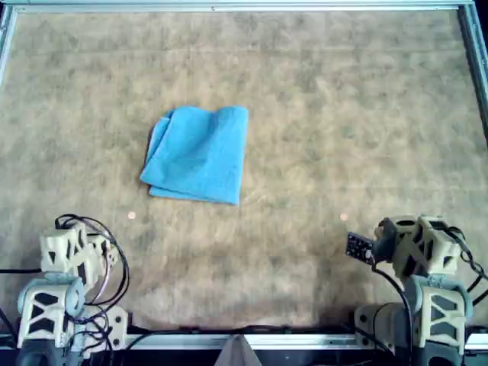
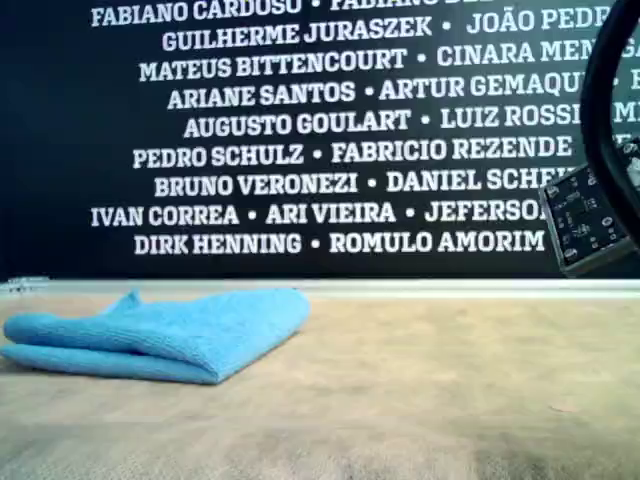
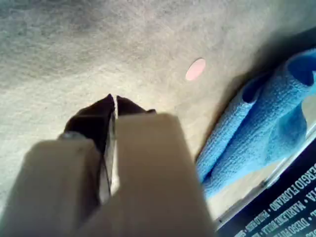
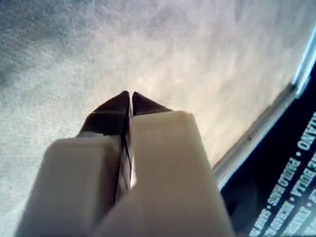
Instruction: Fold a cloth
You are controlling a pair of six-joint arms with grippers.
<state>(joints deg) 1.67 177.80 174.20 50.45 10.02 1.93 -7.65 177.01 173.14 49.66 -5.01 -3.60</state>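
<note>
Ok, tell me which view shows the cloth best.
The overhead view: the whole cloth shows, folded. The exterior view shows it edge-on, the left wrist view only part of it, and the right wrist view none.

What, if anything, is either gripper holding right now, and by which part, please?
Nothing is held. The left gripper and right gripper are both shut on nothing, away from the cloth, which lies folded on the table.

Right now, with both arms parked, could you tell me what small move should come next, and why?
Probably none beyond a check: the cloth already lies doubled over in layers on the table, and both the left gripper and right gripper are shut, empty and clear of it. If a neater fold is wanted, I would open the left gripper first, since it faces the cloth.
</note>
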